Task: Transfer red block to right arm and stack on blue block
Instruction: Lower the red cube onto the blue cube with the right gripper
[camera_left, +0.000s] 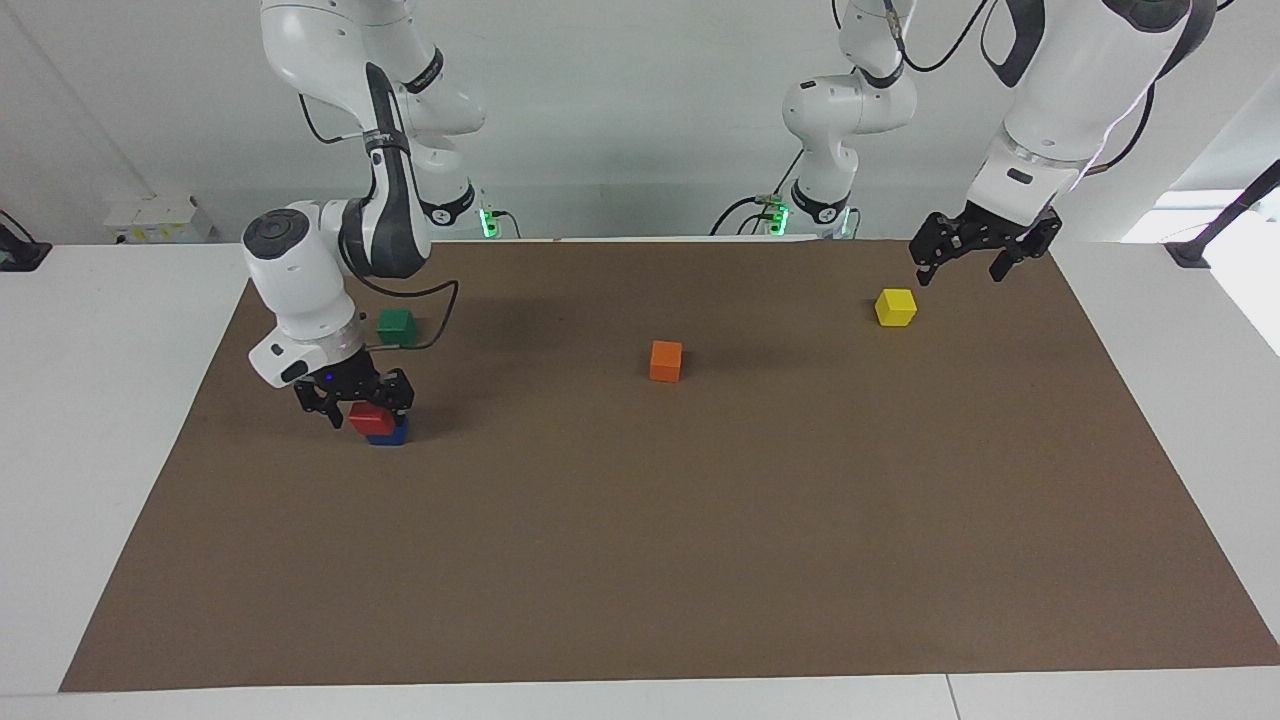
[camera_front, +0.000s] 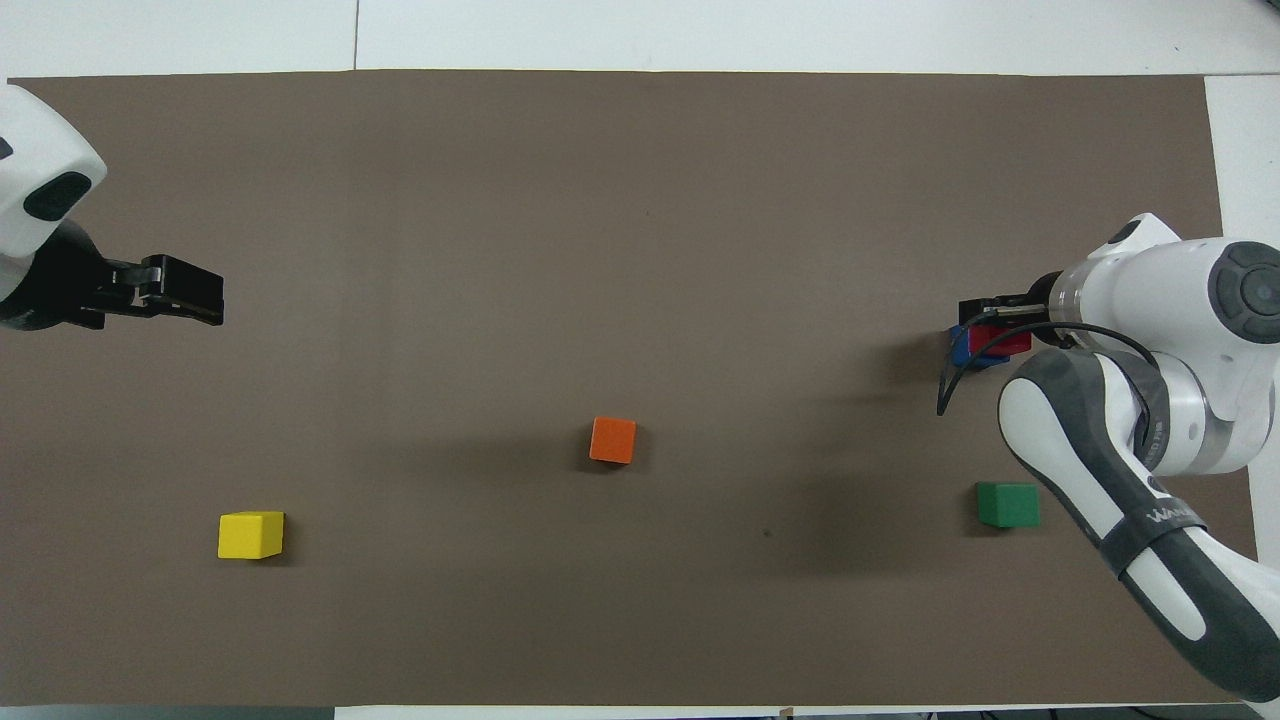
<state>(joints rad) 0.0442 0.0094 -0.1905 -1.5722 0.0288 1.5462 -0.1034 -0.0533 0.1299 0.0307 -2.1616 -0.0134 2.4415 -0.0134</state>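
Red block (camera_left: 371, 417): a small bright cube, sitting on top of the blue block (camera_left: 389, 432) at the right arm's end of the table (camera_left: 640, 560). It sits a little off square, so one edge of the blue block shows from beneath it. From overhead, the red block (camera_front: 998, 340) covers most of the blue block (camera_front: 962, 347).

Right pincer (camera_left: 352, 398): black, with a small blue light on its mount, on the white right arm (camera_left: 300, 290). It hangs low over the stack with its fingers spread wide, one on each side of the red block and clear of it. It grips nothing.

Left pincer (camera_left: 968, 258): black, raised in the air at the left arm's end of the table, over the brown mat (camera_left: 700, 500) near the yellow block (camera_left: 895, 307). Its fingers stand wide apart and carry nothing. This arm waits.

Green block (camera_left: 396, 324): on the mat, nearer to the robots than the stack and apart from it, beside the right arm's cable.

Orange block (camera_left: 666, 360): alone near the middle of the mat, well apart from the others.

Yellow block: on the mat toward the left arm's end, about as near to the robots as the green block.

Mat: dull brown, covering most of the white table.
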